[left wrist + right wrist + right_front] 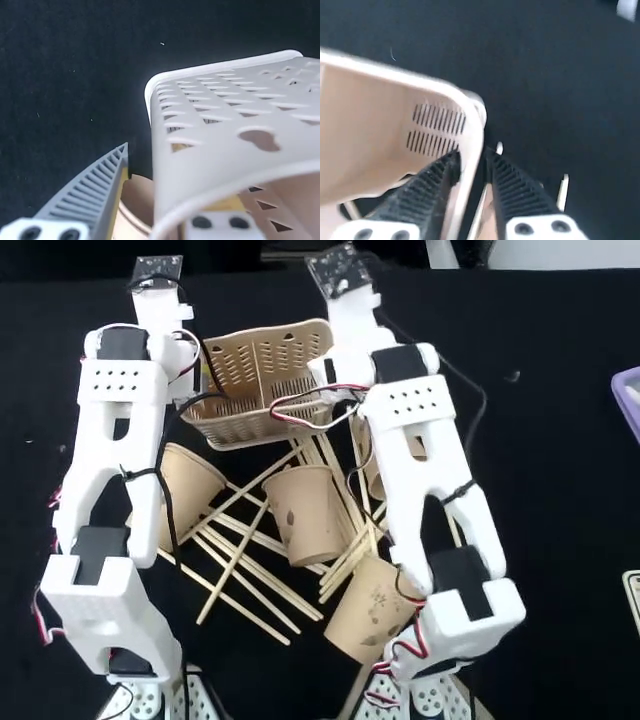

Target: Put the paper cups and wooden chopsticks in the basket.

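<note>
Black table, tilted basket, purple rim

Basket: one.
Paper cups: three in plain sight; a possible fourth partly hidden behind an arm.
Wooden chopsticks: about a dozen, overlapping; exact count not determinable.

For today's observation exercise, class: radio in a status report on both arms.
Right gripper opening at basket wall. Left gripper open at basket's opposite end. Basket tilted; paper cups and chopsticks heaped on table nearby.
</note>
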